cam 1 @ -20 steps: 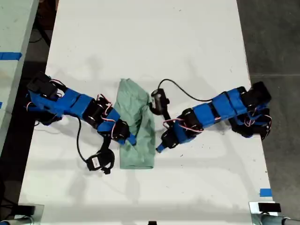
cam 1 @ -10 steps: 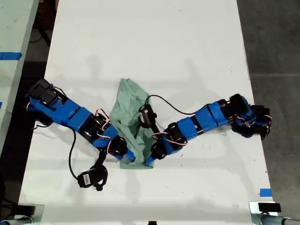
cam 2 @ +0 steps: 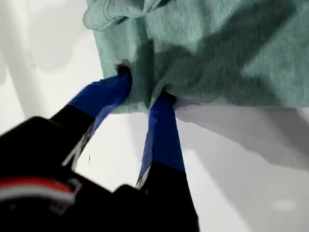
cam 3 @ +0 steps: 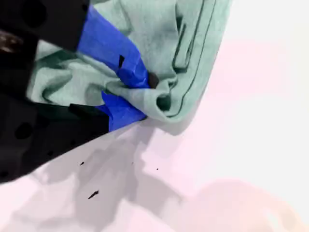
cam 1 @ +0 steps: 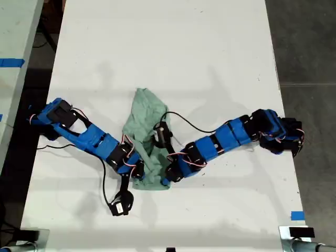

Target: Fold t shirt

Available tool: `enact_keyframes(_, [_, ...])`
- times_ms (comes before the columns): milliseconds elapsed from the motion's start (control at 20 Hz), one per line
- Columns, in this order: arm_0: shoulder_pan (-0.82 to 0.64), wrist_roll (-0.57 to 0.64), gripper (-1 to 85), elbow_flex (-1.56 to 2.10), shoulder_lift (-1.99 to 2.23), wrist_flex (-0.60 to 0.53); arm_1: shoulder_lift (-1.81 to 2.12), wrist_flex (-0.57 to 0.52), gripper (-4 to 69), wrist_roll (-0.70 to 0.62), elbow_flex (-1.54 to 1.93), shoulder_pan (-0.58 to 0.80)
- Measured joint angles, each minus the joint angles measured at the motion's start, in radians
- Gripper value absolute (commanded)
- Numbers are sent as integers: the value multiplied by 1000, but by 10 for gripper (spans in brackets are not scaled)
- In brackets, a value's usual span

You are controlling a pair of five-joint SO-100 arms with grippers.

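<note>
Both arms have extended toward 6 o'clock in the exterior view. The t shirt (cam 1: 146, 137) is about as long as before: its 6 o'clock hem lies where it was. Both grippers have closed in at that hem.

No writing, label, brand or number is showing legibly anywhere, whether on the arms, the cloth or the tabletop.

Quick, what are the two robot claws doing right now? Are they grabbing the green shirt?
My first gripper: shut on the hem of the t shirt.
My second gripper: shut on a bunched fold of the t shirt.
</note>
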Motion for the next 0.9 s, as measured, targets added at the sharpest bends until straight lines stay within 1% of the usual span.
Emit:
enact_keyframes(200, [18,57,-3,-8,32,-51,-2,11,21,-14,-41,-28])
enact_keyframes(300, [40,92,-3,-8,112,-46,35,11,21,-49,-41,-38])
enact_keyframes(450, [25,124,-3,-6,272,71,173,11,21,-176,-41,0])
enact_keyframes(550, [-44,161,-3,5,388,146,253,11,21,-272,-41,87])
enact_keyframes(700, [-196,244,-3,80,552,224,321,-3,21,-414,-41,238])
enact_keyframes(900, [-442,359,-3,273,723,258,327,-20,21,-549,-41,419])
